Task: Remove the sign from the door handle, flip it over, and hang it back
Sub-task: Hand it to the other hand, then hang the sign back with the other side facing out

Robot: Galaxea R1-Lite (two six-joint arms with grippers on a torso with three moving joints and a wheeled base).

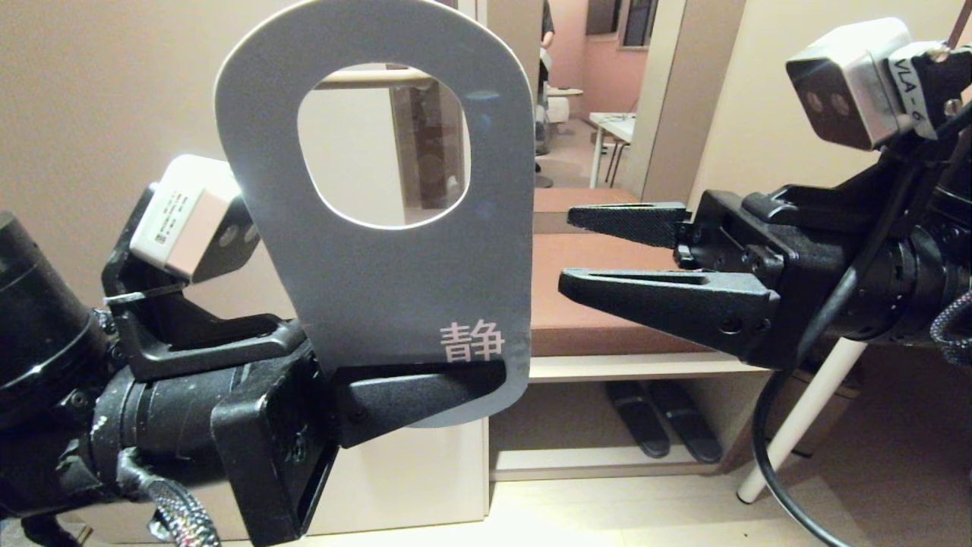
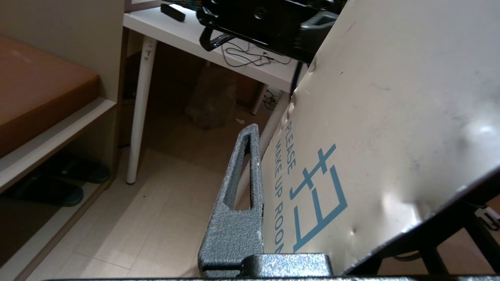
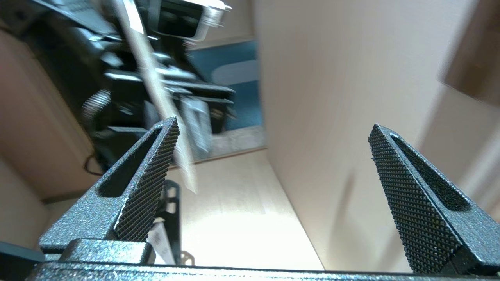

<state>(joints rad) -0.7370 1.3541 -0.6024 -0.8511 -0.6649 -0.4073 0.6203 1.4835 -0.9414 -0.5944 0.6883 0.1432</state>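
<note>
Sign (image 1: 395, 258) first: we see it held upright at the centre of the head view, off the door, its blue-grey face toward us and a pale character printed near its lower edge. Through its big round hole we can make out the door handle (image 1: 372, 76), a beige bar running level at about 12 o'clock of the opening, against a brownish plate (image 1: 427, 144) on the beige door (image 1: 99, 99).

Our left gripper (image 1: 425, 384) reaches in from 8 o'clock, its jaws pinched narrow on the sign's bottom edge. In the left wrist view the white side shows, with blue "PLEASE MAKE UP ROOM" lettering, and one finger (image 2: 238, 195) lies flat against the card.

Our right gripper (image 1: 600, 251) comes in level from 3 o'clock, jaws spread wide and holding nothing, its tips just beside the sign's right edge but apart from it. Behind it sit a brown cushioned shelf (image 1: 600, 304) and dark slippers (image 1: 661, 425) on the floor below.
</note>
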